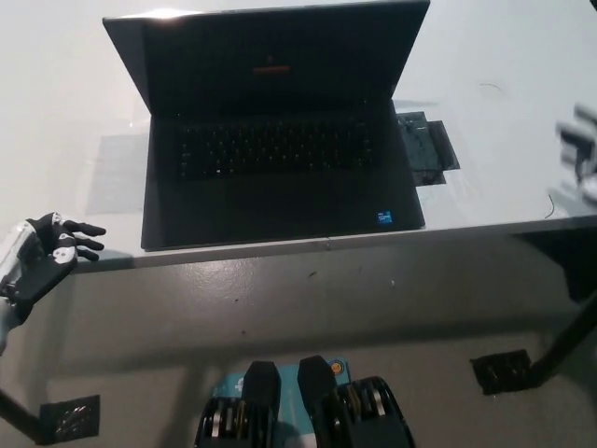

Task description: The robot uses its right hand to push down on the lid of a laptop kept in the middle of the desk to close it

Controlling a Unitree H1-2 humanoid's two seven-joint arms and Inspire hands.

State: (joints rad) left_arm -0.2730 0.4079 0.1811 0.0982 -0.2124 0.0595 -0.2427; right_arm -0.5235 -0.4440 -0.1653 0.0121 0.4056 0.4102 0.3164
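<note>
Black laptop (280, 140) sits open mid-desk (504, 177), lid (270, 56) raised and leaning back, keyboard exposed, front edge near the desk's near edge. Left hand (51, 252) rests off the desk's near-left corner, released, fingers spread, holding nothing. Right hand (580, 149) is only a blur at far right; grip state cannot be told.
</note>
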